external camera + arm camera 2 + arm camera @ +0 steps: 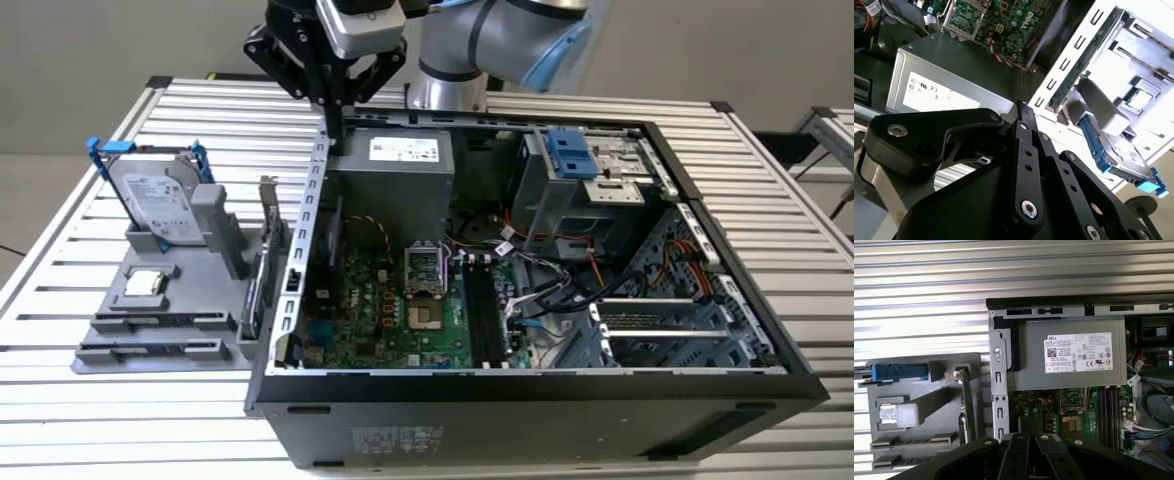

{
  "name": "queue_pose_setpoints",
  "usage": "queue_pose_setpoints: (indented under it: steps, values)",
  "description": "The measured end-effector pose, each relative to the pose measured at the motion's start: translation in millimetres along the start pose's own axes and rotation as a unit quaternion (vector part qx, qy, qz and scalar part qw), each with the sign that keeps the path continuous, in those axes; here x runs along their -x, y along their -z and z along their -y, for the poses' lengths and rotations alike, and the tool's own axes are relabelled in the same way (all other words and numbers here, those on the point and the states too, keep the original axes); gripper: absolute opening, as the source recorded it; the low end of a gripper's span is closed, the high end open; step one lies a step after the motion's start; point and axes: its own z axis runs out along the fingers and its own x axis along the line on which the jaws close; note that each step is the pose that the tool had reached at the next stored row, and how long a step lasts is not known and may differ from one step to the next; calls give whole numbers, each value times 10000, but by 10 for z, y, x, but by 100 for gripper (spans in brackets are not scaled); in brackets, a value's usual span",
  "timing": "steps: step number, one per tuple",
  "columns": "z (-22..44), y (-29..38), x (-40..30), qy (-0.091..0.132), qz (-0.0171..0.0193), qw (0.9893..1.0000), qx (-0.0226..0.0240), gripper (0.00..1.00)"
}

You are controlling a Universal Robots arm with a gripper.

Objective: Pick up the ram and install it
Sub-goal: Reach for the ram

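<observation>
The black near wall of the open computer case (534,405) fronts the exterior view, and its rim frames the green motherboard (387,315) and the black memory slots (483,320) on that board. At the far end of the case sits the grey power supply (400,160). The gripper (332,128) hangs over the supply's corner on the exterior view's left, right above the case's perforated side wall. In the second wrist view its fingers (1026,119) are pressed together with nothing between them. An expansion card (278,270) stands on its long edge outside the case, in the narrow gap between that side wall and the grey fixture (107,345), just beside the wall; whether it touches the wall I cannot tell. It lies nearer than the gripper and lower, with open air above its top edge. On the fixture, the hard drive (160,205) stands at the far end and the processor chip (144,285) lies nearer. Bare slats of the table (120,430) run around the fixture's outer edges.
</observation>
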Motion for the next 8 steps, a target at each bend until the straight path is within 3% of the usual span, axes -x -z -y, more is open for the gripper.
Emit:
queue_pose_setpoints:
  steps: [8]
  values:
    - [4,1,-62,0,0,10000,0,0]
